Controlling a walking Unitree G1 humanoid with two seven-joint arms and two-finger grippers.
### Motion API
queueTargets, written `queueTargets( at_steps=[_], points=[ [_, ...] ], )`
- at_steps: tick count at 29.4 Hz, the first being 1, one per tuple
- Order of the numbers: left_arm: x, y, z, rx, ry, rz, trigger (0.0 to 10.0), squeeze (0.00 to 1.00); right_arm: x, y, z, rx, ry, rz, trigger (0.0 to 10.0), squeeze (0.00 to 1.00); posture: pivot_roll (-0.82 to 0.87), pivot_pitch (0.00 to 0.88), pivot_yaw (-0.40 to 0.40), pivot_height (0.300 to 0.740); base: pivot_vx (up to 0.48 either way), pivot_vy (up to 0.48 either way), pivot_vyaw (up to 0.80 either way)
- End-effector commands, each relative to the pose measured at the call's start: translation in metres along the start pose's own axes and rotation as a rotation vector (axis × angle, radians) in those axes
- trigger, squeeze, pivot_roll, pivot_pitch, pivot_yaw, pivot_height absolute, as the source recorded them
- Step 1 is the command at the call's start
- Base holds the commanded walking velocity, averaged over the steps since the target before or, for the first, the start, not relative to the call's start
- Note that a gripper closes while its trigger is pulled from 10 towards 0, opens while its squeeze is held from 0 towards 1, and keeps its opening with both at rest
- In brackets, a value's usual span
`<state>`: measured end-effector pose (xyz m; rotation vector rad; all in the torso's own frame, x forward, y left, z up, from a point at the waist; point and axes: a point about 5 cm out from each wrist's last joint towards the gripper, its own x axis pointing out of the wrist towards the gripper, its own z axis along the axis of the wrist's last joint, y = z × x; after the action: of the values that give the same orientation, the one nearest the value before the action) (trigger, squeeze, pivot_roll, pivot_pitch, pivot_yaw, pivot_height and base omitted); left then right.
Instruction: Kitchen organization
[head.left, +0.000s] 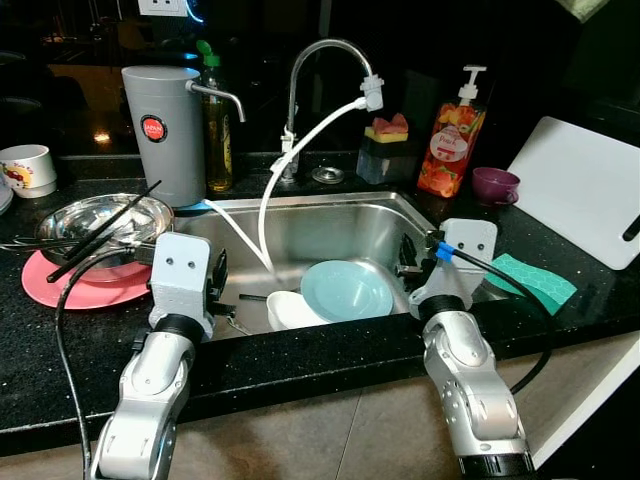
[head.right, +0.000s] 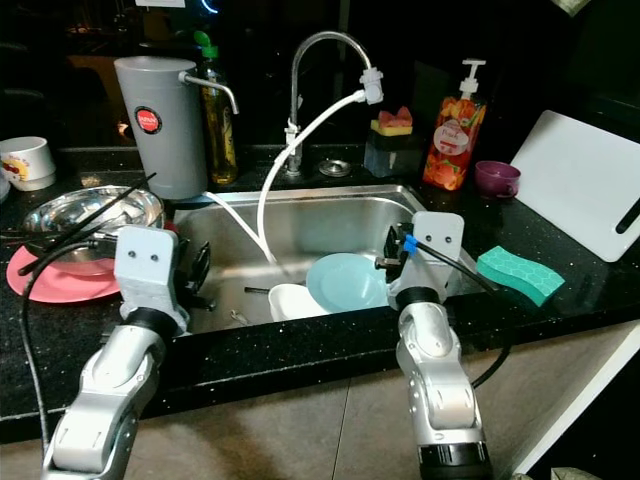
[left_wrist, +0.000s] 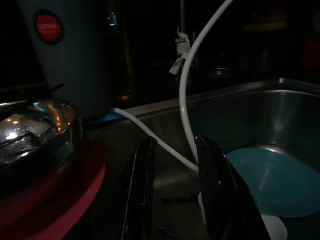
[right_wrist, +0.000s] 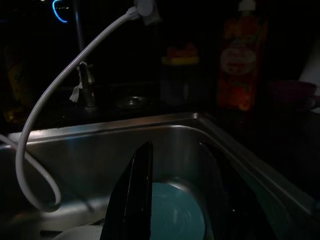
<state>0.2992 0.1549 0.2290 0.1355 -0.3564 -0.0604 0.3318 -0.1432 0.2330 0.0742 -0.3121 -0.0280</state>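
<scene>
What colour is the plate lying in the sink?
Pale blue plate, clearest in the left eye view.

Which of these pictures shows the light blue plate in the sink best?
The left eye view: the light blue plate shows whole and well lit in the sink. The right eye view matches it; both wrist views show it dim, partly behind black fingers.

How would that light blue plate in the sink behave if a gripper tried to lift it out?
The light blue plate looks rigid and glossy, so probably slippery in a wet sink. It leans tilted on the white bowl, so a push may slide it off. It could chip against the steel.
</scene>
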Motion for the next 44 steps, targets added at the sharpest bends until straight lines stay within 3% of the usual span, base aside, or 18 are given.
queueTargets(
  at_steps=[1, 44],
  points=[
    [0.0004, -0.0027, -0.0009, 0.004, 0.002, -0.015, 10.0, 0.00, -0.0035, -0.0035, -0.0017, 0.004, 0.013, -0.018, 10.0, 0.00, 0.12, 0.075, -0.052, 0.740, 0.000, 0.000, 0.00],
    [0.0017, -0.0111, -0.0019, 0.008, 0.001, -0.033, 10.0, 0.00, -0.0037, 0.0030, -0.0053, 0.003, 0.033, 0.010, 10.0, 0.00, 0.12, 0.065, -0.072, 0.740, 0.000, 0.000, 0.00]
  ],
)
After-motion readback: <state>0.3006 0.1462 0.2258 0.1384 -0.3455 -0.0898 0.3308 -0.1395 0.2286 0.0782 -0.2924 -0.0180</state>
